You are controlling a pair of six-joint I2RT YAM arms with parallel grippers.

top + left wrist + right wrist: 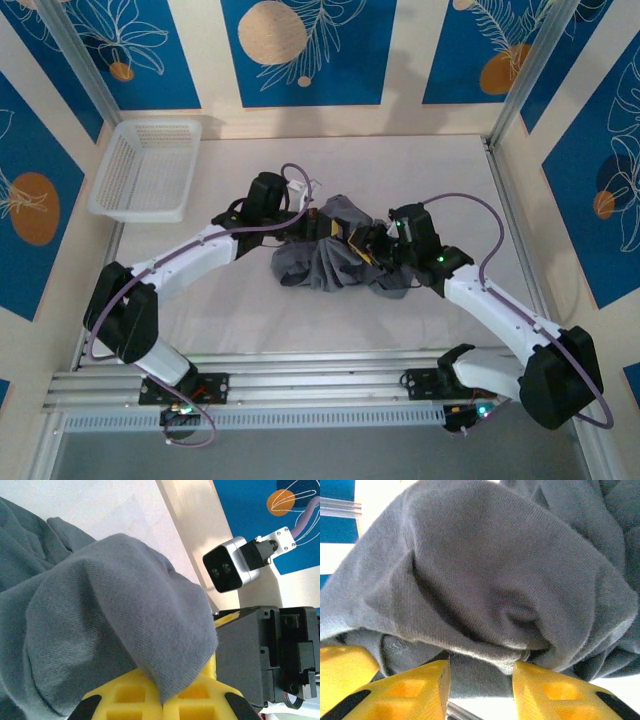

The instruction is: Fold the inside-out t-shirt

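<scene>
**Robot test booth, no mistaking it**

We're looking into a lab cell. Two robot arms (190,255) sit bolted to slotted aluminium rails (300,385) at the edge of a white table (400,160). Aluminium posts (85,60) frame it, printed blue leaf panels (300,50) line the walls, and a silver camera (232,570) rides one wrist.

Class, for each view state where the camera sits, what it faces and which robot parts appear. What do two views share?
Top external: above, behind the bases, looking down on the grey cloth t-shirt and white plastic basket; left arm and right arm show.
Left wrist: on the left gripper, facing a cloth fold pinched there.
Right wrist: on the right gripper, facing bunched cloth.
Shared: both wrist views show yellow fingers against the t-shirt.
</scene>
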